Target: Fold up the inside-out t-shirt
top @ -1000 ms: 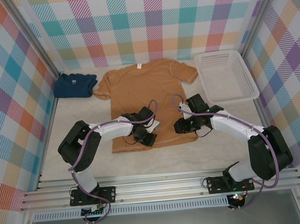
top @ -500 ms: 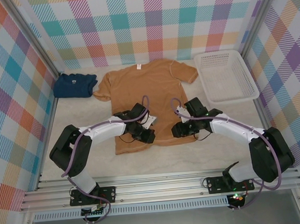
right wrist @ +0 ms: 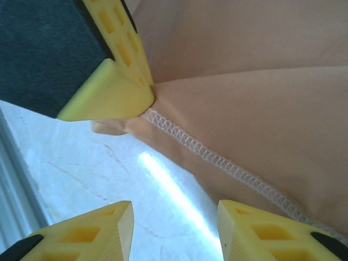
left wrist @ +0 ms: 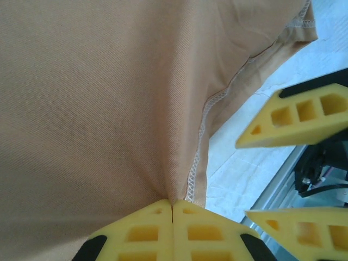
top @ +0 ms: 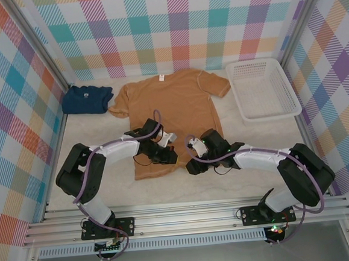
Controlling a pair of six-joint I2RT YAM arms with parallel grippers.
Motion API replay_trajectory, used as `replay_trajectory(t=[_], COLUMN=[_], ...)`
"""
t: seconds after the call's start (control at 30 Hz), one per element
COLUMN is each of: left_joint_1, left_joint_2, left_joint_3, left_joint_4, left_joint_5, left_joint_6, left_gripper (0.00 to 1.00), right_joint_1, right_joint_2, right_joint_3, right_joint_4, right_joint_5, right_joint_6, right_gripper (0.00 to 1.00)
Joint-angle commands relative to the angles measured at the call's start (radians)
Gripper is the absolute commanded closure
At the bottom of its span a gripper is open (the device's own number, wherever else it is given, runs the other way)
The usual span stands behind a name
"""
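Near tabletop (top: 167, 188) front edge, middle: left gripper (left wrist: 173, 205) pinches hem middle of inside-out t-shirt (top: 172, 106), fingers pressed together (hem stitching plain in wrist views). Right gripper (right wrist: 174, 231) just beside, fingers spread over bare tabletop. Top view: t-shirt flat, collar toward far edge; navy shirt (top: 86, 99) far-left corner, basket (top: 273, 115) far-right.

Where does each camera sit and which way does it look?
Top: above and behind, looking down on the tan soft-fabric t-shirt, left arm, right arm.
Left wrist: faces the hem its shut left gripper pinches.
Right wrist: faces that hem past its open right gripper.
Shared: each wrist view shows the other's yellow fingers.
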Motion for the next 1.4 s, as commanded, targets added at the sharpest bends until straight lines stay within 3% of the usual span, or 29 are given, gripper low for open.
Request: replay_trajectory(t=[0.0, 0.37, 0.6, 0.83, 1.0, 1.2, 1.37], left_joint_1=[0.009, 0.011, 0.012, 0.011, 0.011, 0.010, -0.038], left_joint_2=[0.020, 0.035, 0.034, 0.041, 0.034, -0.067, -0.280], left_joint_3=[-0.004, 0.009, 0.009, 0.009, 0.012, -0.024, -0.165], left_joint_4=[0.022, 0.005, -0.009, -0.007, -0.007, 0.025, 0.200], left_joint_5=[0.068, 0.075, 0.059, 0.047, 0.039, -0.073, -0.235], left_joint_6=[-0.023, -0.015, -0.011, -0.007, -0.007, 0.007, 0.071], left_gripper=[0.99, 1.00, 1.00, 0.95, 0.91, 0.57, 0.43], right_joint_1=[0.020, 0.044, 0.049, 0.049, 0.047, 0.009, -0.052], right_joint_2=[0.025, 0.113, 0.118, 0.038, 0.006, -0.035, -0.050], right_joint_3=[-0.011, 0.004, 0.009, -0.009, -0.013, 0.016, 0.054], right_joint_4=[0.118, 0.175, 0.200, 0.161, 0.137, 0.062, 0.024], right_joint_5=[0.058, 0.083, 0.101, 0.112, 0.117, 0.041, -0.097], right_joint_6=[-0.091, -0.146, -0.139, -0.133, -0.116, -0.038, 0.074], right_gripper=[0.53, 0.53, 0.81, 1.00, 1.00, 1.00, 1.00])
